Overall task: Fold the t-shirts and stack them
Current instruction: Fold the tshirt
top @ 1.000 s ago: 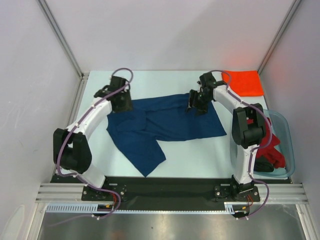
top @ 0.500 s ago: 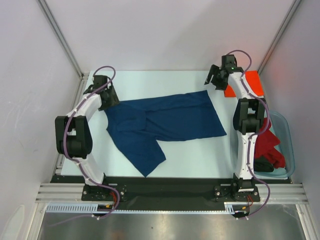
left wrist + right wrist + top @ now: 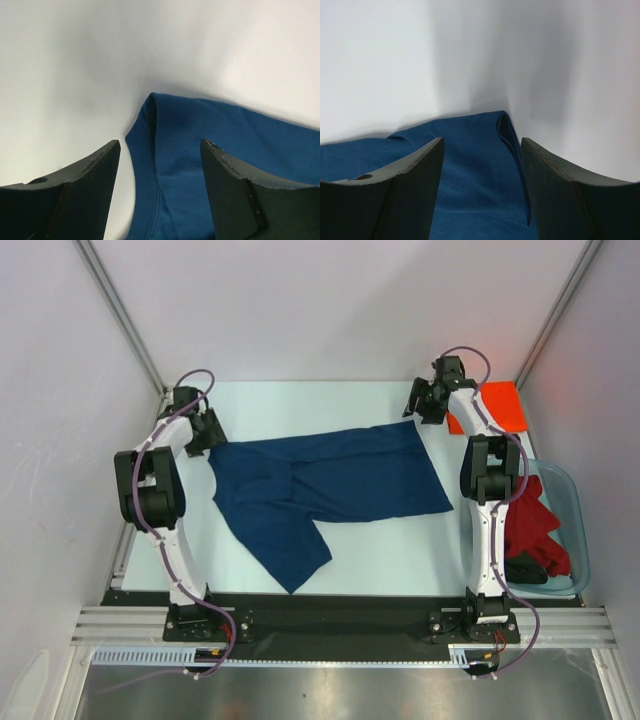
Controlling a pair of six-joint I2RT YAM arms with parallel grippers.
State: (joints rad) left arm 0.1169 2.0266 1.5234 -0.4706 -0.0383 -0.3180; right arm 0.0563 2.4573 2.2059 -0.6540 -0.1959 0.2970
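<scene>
Your navy t-shirt [image 3: 330,490] runs left to right; both pairs of jaws, apart and empty, hang just beyond its far corners.

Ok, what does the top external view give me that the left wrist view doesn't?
Top only: the whole navy t-shirt laid out, the folded orange t-shirt at the far right corner, the tub holding a red t-shirt, and the right pincer. Left wrist only: the shirt's folded-over corner edge close up, with nothing between the open jaws. Both: the navy t-shirt and the left pincer.
</scene>
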